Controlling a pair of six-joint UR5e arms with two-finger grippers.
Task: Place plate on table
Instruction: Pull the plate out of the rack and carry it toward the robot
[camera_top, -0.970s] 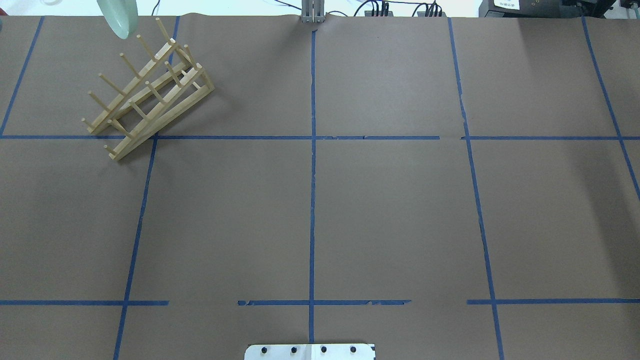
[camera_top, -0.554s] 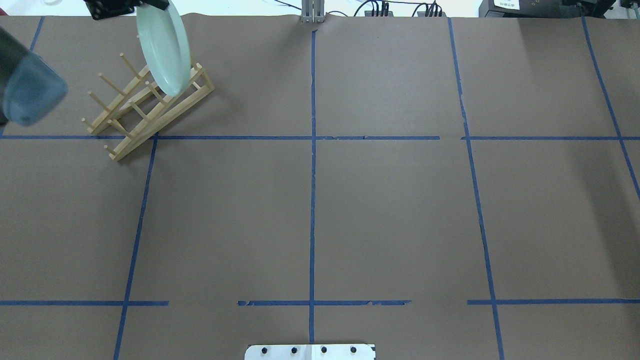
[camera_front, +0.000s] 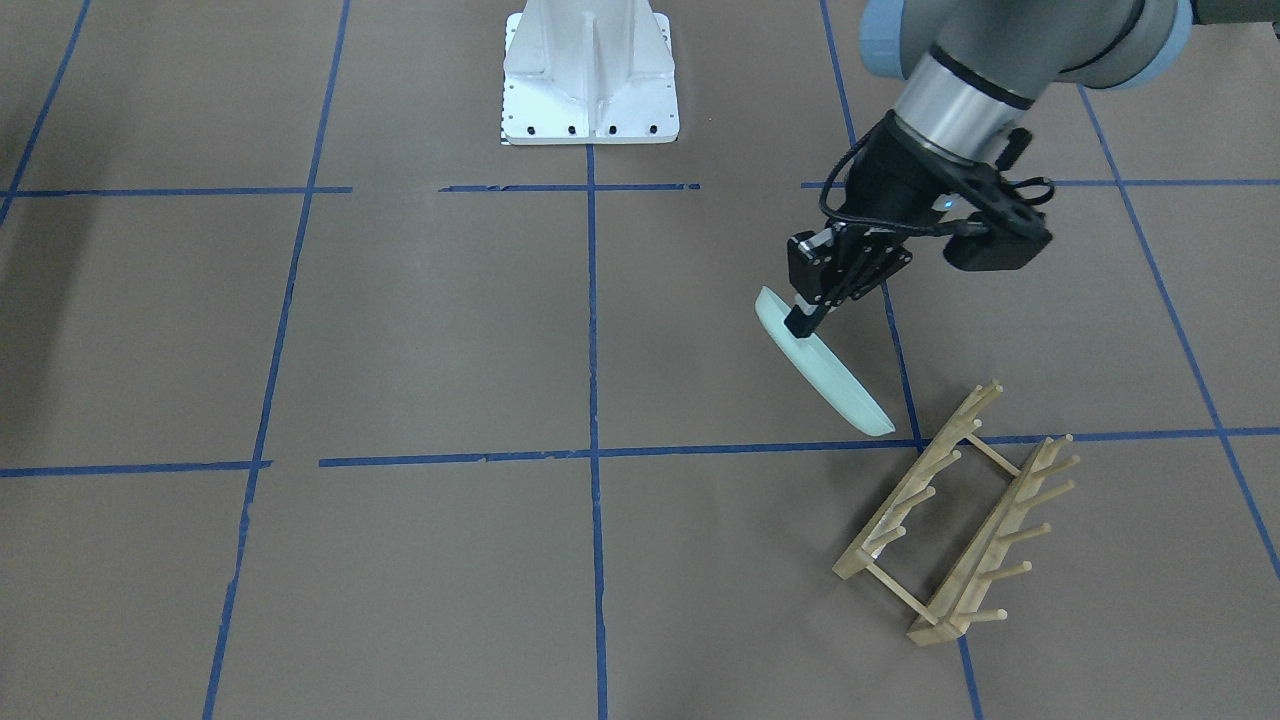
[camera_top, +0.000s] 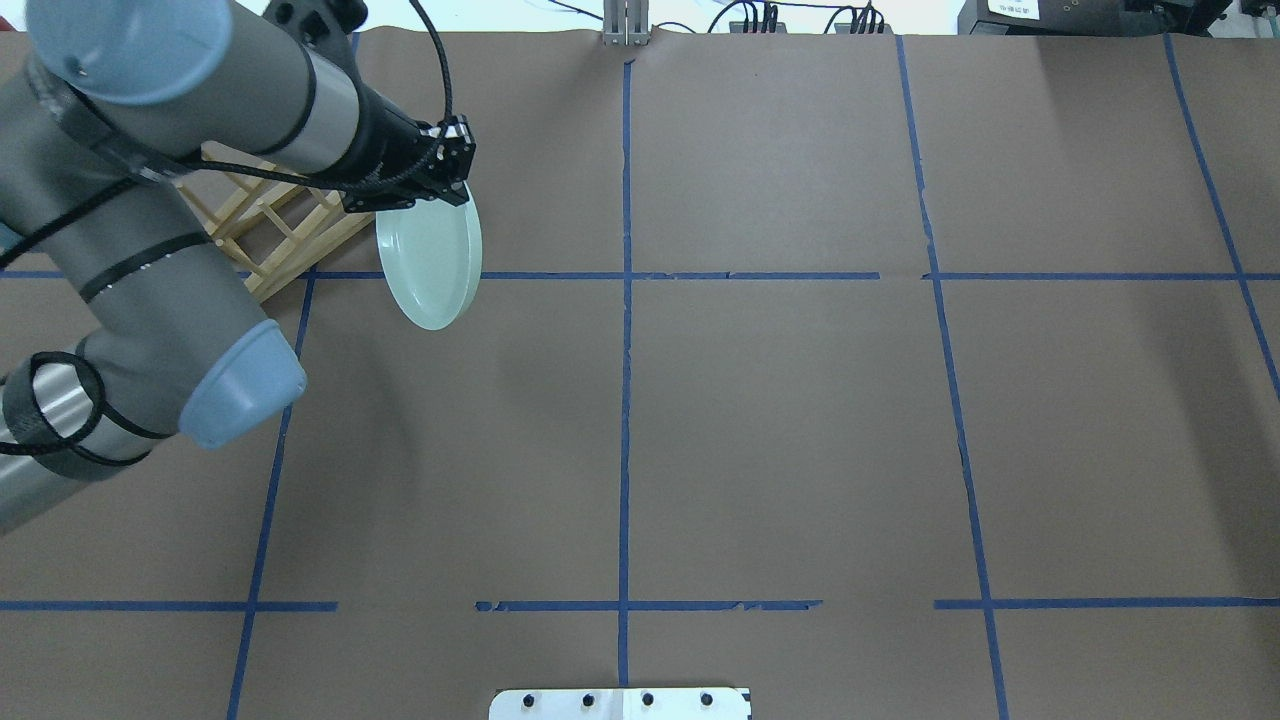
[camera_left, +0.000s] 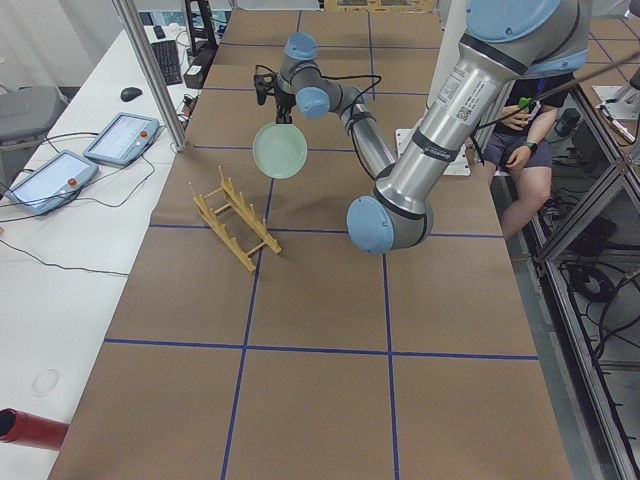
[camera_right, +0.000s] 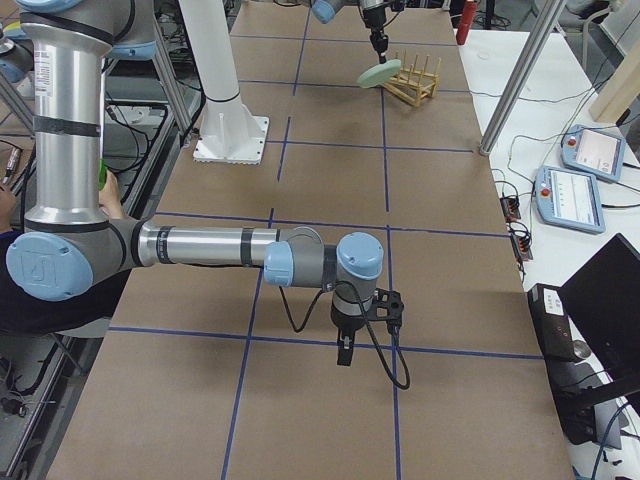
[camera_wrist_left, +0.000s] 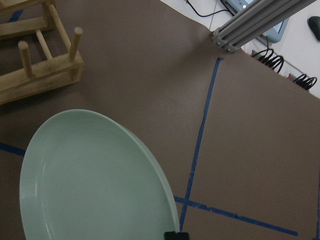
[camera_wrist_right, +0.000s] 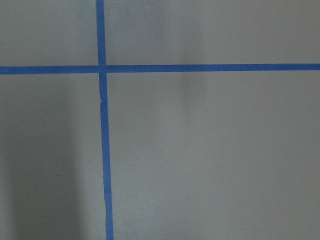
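The pale mint-green plate (camera_top: 430, 260) hangs tilted above the brown table (camera_top: 780, 420), just off the near right end of the wooden rack. My left gripper (camera_top: 440, 195) is shut on its upper rim. In the front-facing view the gripper (camera_front: 803, 322) pinches the plate (camera_front: 825, 375) edge-on, clear of the paper. The left wrist view shows the plate's face (camera_wrist_left: 90, 180). My right gripper (camera_right: 345, 352) shows only in the exterior right view, low over the table far from the plate; I cannot tell whether it is open or shut.
The light wooden peg rack (camera_front: 960, 515) lies beside the plate, partly hidden by my left arm in the overhead view (camera_top: 290, 225). The white robot base (camera_front: 590, 75) stands at the table's near middle edge. Operator tablets (camera_left: 125, 135) lie off the far side.
My left arm has swung in from the far left corner, carrying the plate over the rack and down to its near right side.
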